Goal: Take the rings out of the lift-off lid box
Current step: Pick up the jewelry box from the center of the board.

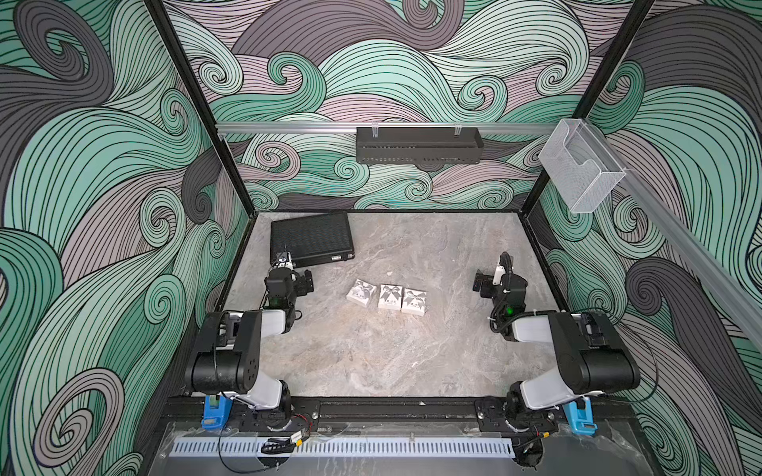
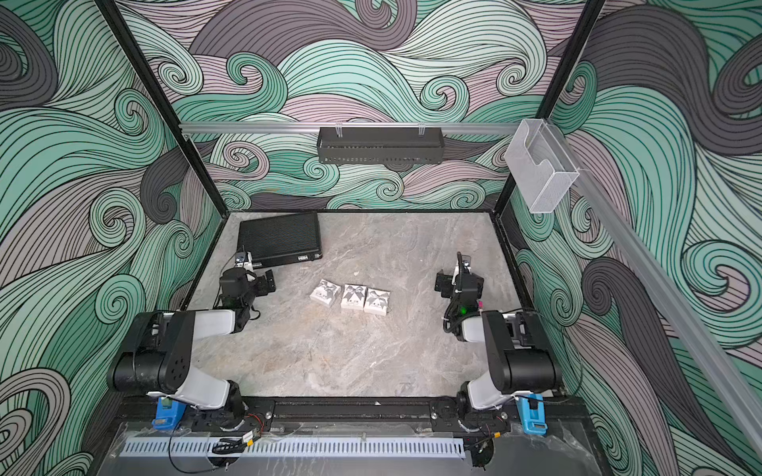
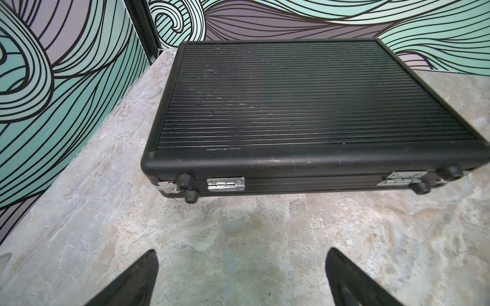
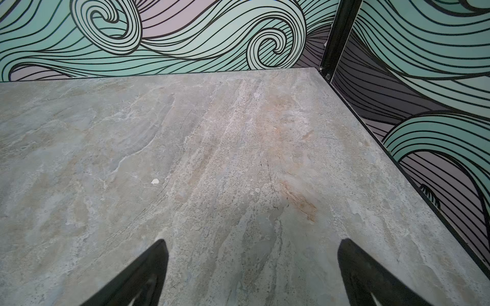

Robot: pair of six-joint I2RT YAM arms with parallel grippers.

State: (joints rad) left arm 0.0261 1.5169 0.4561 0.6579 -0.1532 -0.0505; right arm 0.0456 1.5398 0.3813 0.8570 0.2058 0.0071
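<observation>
Left fingers [image 3: 132, 286] and right fingers [image 4: 140, 278] gape empty, well off the three closed white boxes [image 1: 390, 296]; lifting a lid probably comes first.

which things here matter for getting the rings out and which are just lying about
For the job:
three white bow-print boxes, lids on, contents hidden
left gripper and right gripper, both open

Just lying about:
black ribbed case
black hanging basket
clear wall holder
</observation>
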